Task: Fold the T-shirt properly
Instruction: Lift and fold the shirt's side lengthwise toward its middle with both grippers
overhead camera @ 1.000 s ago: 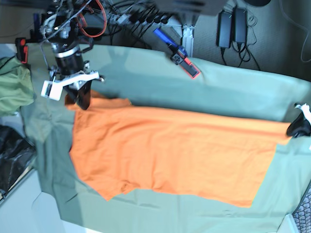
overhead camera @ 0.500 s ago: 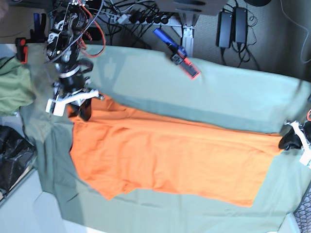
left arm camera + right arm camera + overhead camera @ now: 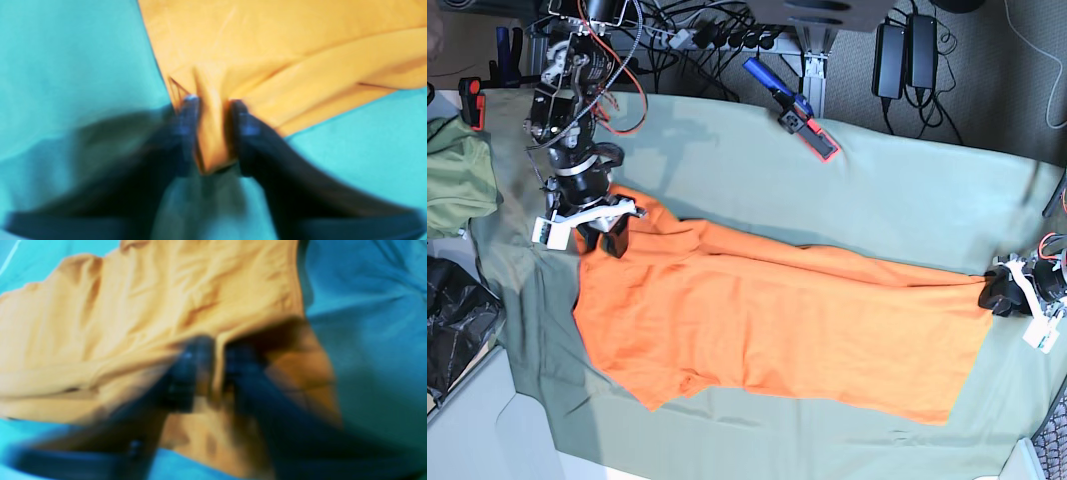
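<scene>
The orange T-shirt [image 3: 777, 330] lies spread across the sage-green table cloth [image 3: 907, 190], its far edge doubled over into a long ridge. At the shirt's left end, my right gripper [image 3: 607, 238] is raised above the cloth. In the right wrist view the right gripper [image 3: 215, 356] is blurred, its fingers slightly parted around a pinch of T-shirt [image 3: 133, 306]. My left gripper [image 3: 999, 293] sits at the shirt's right corner. The left wrist view has the left gripper [image 3: 213, 110] with its fingers apart and a fold of T-shirt [image 3: 267, 40] standing between them.
A bunched olive-green garment [image 3: 457, 180] lies at the far left, with a black bag [image 3: 452, 320] below it. A blue and red tool [image 3: 802, 120] rests on the cloth's far edge. Cables and power adapters [image 3: 905, 55] hang behind the table.
Both grippers carried the shirt's far edge toward the near side and down toward the cloth, leaving a ridge. Their jaws have parted from a tight pinch.
</scene>
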